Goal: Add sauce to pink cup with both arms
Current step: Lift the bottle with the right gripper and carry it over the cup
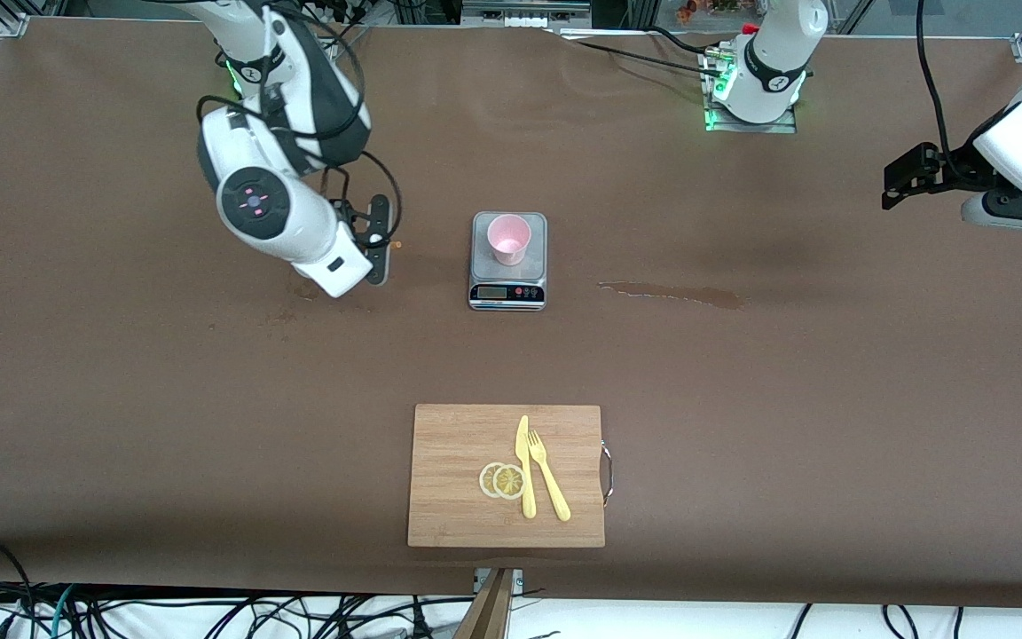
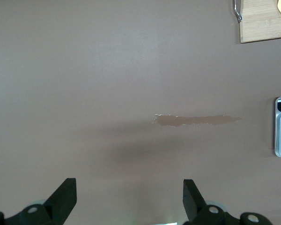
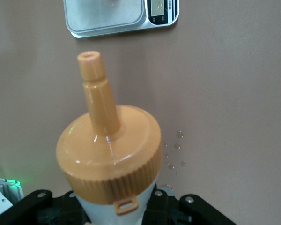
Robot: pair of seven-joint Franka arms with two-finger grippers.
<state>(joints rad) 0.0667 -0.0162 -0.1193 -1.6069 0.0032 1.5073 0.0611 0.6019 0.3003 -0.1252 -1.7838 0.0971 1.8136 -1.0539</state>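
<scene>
The pink cup stands upright on the platform of a small silver scale in the middle of the table. My right gripper is beside the scale, toward the right arm's end of the table, shut on the sauce bottle. Its orange nozzle cap points toward the scale. In the front view only the orange tip of the bottle shows past the hand. My left gripper waits open and empty above the table's left-arm end, its fingers wide apart.
A wooden cutting board with lemon slices, a yellow knife and a fork lies nearer the front camera. A pale streak marks the table toward the left arm's end. Small droplets dot the surface under the bottle.
</scene>
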